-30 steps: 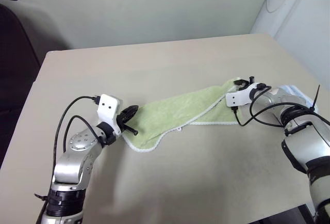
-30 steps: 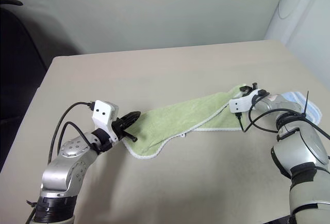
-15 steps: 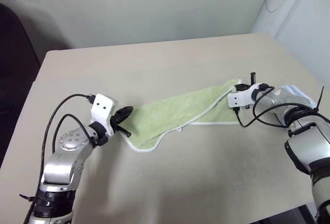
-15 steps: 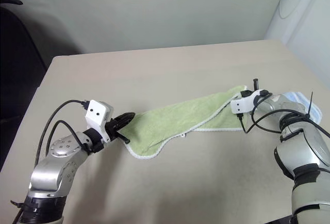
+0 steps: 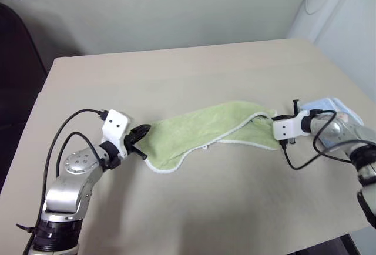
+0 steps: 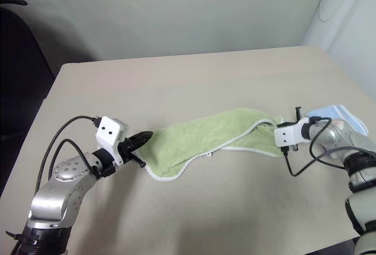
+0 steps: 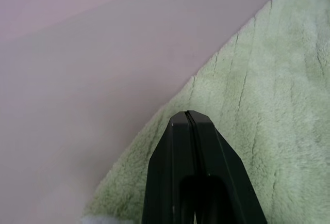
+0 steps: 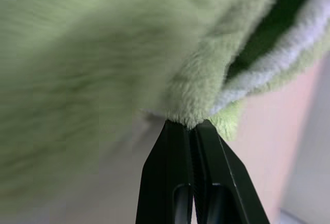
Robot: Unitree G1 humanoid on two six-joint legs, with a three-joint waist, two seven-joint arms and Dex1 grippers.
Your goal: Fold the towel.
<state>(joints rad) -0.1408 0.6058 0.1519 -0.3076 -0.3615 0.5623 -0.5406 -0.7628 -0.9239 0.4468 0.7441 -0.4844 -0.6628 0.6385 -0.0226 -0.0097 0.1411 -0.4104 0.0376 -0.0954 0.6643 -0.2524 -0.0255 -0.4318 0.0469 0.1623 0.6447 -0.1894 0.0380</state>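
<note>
I see the towel (image 5: 205, 128) stretched out in a long, rumpled band across the middle of the beige surface (image 5: 176, 73), lying between my two arms. My left gripper (image 5: 141, 136) is closed on nothing at the towel's left end, its fingers (image 7: 192, 152) pressed together over the terry cloth. My right gripper (image 6: 275, 131) is clamped tight on the towel's right end, where the white edging (image 8: 278, 74) folds over. A light blue towel (image 6: 335, 114) lies beside my right arm.
</note>
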